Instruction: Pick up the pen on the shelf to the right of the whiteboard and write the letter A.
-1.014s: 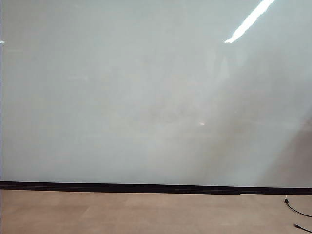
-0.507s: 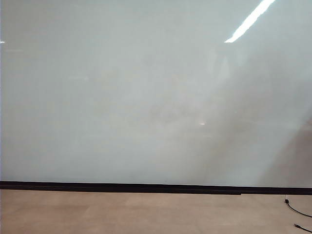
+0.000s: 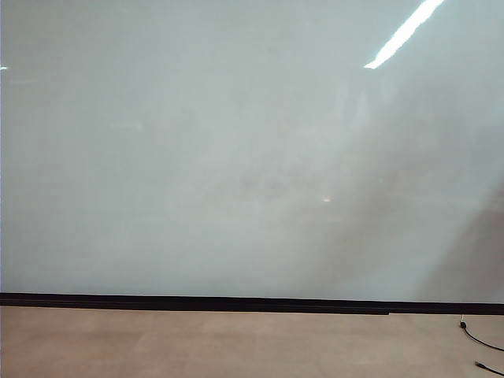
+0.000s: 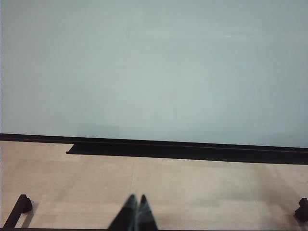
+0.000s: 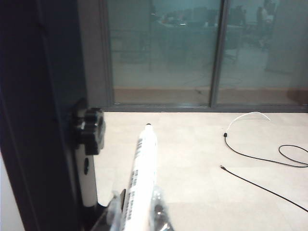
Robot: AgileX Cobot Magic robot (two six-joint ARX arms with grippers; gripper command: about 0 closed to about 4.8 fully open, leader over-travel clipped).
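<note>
Right wrist view: the right gripper (image 5: 137, 214) clamps the pen (image 5: 141, 178), black tip pointing away over the floor (cables beyond). The left gripper (image 4: 134, 214), fingers pressed together, faces the whiteboard (image 4: 154, 67).

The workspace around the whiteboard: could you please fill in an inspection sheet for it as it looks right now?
Surface: whiteboard glossy, no writing visible; black strip along its lower edge.
Job's things: pen held in the right gripper, black tip pointing away from the camera; the letter A not seen.
Clutter: nothing seen.
Grippers: right gripper shut on the pen, beside a dark frame with a black knob; left gripper shut, empty, above the tan floor, facing the board.
Cables: thin black cable and a white one on the floor.
Surroundings: glass partition.
</note>
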